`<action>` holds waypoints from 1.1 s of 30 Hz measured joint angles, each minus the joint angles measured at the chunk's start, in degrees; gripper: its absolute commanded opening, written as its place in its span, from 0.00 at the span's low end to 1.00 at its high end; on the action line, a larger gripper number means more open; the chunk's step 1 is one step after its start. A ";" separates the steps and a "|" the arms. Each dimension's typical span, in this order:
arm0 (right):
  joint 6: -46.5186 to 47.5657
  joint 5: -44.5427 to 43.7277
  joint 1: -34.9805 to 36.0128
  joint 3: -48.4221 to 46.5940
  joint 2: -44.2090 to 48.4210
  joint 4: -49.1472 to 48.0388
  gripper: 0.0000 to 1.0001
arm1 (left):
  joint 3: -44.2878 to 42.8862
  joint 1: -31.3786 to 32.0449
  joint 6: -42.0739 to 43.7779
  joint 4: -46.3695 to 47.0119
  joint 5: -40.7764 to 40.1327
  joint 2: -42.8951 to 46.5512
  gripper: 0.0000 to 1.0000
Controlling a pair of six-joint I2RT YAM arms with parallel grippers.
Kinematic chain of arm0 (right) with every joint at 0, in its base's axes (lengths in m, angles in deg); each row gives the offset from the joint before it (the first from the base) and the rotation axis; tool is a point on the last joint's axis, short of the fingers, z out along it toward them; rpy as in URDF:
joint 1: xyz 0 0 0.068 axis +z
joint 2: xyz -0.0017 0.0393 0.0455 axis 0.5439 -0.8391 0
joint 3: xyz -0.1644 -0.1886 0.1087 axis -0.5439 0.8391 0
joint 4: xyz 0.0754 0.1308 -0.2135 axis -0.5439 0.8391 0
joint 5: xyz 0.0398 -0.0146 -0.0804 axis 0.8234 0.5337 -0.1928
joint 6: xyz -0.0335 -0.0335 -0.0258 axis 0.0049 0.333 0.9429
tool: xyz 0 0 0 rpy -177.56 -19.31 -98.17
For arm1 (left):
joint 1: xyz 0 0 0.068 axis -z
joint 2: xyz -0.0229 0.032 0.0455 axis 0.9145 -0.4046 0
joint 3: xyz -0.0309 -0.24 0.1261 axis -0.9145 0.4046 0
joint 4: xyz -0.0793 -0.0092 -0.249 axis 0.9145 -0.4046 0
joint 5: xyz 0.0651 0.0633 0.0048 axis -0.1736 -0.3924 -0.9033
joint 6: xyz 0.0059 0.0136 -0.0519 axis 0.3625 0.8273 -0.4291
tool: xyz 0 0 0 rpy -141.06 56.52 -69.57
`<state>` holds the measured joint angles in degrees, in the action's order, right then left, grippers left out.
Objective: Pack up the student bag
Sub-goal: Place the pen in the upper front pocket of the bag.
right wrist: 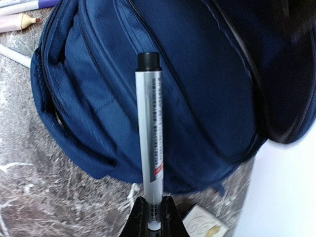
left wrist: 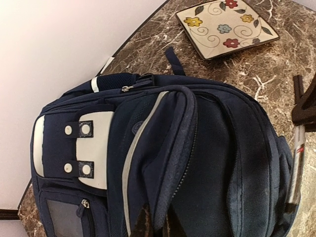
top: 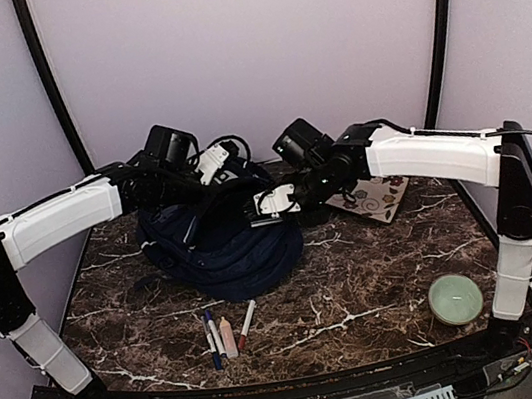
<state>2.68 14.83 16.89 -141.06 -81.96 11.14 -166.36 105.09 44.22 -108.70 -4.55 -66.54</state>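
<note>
— What colour is the student bag (top: 222,242)?
— Navy, with thin white trim and a white patch.
— And the worktop (top: 361,286)?
— Dark brown marble, veined white. The plate (left wrist: 226,27) is cream with yellow, blue and red flowers on dark curling stems. The marker (right wrist: 149,133) is silver, black-capped. The round dish (top: 456,298) is pale green.

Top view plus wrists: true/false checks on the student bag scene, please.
1. The right gripper holds a silver marker. True.
2. The floral plate lies on the student bag. False: it sits on the table, apart from the bag.
3. Loose pens lie on the table in front of the bag. True.
4. The green round dish is inside the bag. False: it stands on the table near the right arm's base.
</note>
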 measured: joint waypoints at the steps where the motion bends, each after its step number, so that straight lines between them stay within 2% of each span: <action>1: 1.25 -1.60 1.11 -0.31 -0.52 -0.81 0.06 | 0.68 -0.26 -0.28 0.44 1.27 0.39 0.00; 7: 9.22 -9.66 6.27 -1.33 -4.28 -7.02 0.06 | 4.94 -2.01 -2.19 2.97 7.17 3.15 0.00; 13: 17.09 -16.63 9.18 -1.33 -7.65 -16.41 0.06 | 7.87 -3.15 -3.04 4.50 9.20 6.45 0.00; 23: 24.90 -21.29 9.86 -3.74 -15.26 -27.91 0.09 | 8.79 -3.26 -3.89 4.81 10.32 7.78 0.00; 26: 26.60 -22.51 9.75 -4.31 -17.70 -33.46 0.20 | 8.79 -3.39 -4.00 4.87 10.45 7.78 0.00; 29: 28.48 -24.39 9.62 -4.31 -20.04 -39.95 0.37 | 9.03 -3.45 -3.98 5.18 10.45 7.89 0.00; 33: 28.55 -25.00 9.18 -4.20 -21.46 -46.51 0.42 | 9.44 -3.45 -3.98 5.31 10.47 8.13 0.00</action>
<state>31.22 -10.17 26.07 -145.26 -103.42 -35.38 -156.92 101.64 40.24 -103.38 5.92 -58.41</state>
